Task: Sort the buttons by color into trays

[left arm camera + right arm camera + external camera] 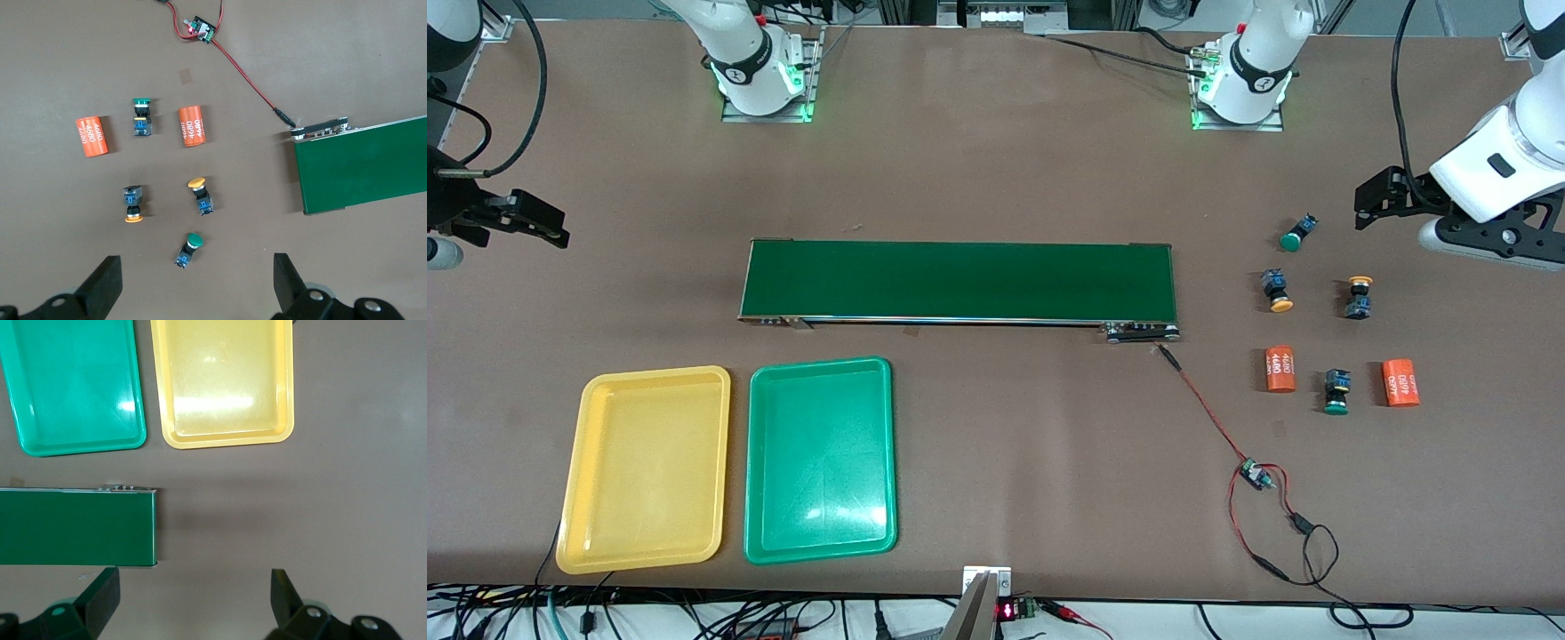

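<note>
Front view: four buttons lie unsorted on the worktop point(1005, 160), both trays bare, both arms waiting.

Left tool point(1371, 206) hangs open over the worktop at the left arm's end, holding nothing; the right tool point(547, 224) hangs open and unladen at the right arm's end. One green button point(1296, 234) lies nearest the bases, two yellow buttons point(1277, 292) point(1359, 297) nearer the camera, and the second green button point(1336, 392) between two orange cylinders point(1280, 369) point(1400, 382). Its cap seems to point toward the camera. Yellow tray point(569, 498) and green tray point(758, 498) sit side by side, apart from the conveyor belt point(959, 281).
</note>
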Motion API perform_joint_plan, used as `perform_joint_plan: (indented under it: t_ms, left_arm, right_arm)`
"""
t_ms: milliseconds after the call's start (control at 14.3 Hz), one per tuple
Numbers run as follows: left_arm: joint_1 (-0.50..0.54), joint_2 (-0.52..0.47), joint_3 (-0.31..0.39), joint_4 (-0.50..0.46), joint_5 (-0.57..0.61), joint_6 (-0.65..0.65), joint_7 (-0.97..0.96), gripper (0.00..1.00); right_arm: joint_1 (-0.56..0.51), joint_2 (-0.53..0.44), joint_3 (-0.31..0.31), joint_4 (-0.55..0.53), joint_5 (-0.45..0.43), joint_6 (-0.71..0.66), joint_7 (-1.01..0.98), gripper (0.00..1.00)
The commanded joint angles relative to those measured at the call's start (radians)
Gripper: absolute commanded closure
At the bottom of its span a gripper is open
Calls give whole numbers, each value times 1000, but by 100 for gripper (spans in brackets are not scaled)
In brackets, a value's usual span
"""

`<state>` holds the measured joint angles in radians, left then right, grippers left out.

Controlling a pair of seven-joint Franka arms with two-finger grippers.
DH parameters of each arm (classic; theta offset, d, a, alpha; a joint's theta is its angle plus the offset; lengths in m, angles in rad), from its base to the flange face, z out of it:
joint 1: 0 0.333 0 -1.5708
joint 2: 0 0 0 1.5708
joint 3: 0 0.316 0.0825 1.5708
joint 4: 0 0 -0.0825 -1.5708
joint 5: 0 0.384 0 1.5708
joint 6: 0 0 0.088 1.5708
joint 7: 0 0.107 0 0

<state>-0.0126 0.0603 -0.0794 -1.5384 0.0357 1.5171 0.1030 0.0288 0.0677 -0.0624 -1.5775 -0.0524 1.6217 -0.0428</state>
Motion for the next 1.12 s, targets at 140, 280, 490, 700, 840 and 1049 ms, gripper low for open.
perform_joint_plan:
  t_ms: [140,280,490,700,840,1049]
  left_arm:
    - [2,4,-2,23,3,-20,7,0]
    - [2,4,-2,23,3,-21,7,0]
    - [2,6,-2,23,0,-31,3,0]
    - [2,13,-2,21,1,-44,1,0]
    - [8,41,3,20,0,-47,1,0]
    - [11,65,10,18,-2,-46,4,0]
  right_arm:
    - [-6,-20,1,-10,16,-13,-3,0]
    - [-7,-20,1,-10,16,-13,-3,0]
    - [-7,-20,1,-10,16,-13,-5,0]
    - [-7,-19,1,-10,16,-13,-5,0]
    - [-7,-19,1,-10,16,-13,-5,0]
    - [-7,-19,1,-10,16,-11,-5,0]
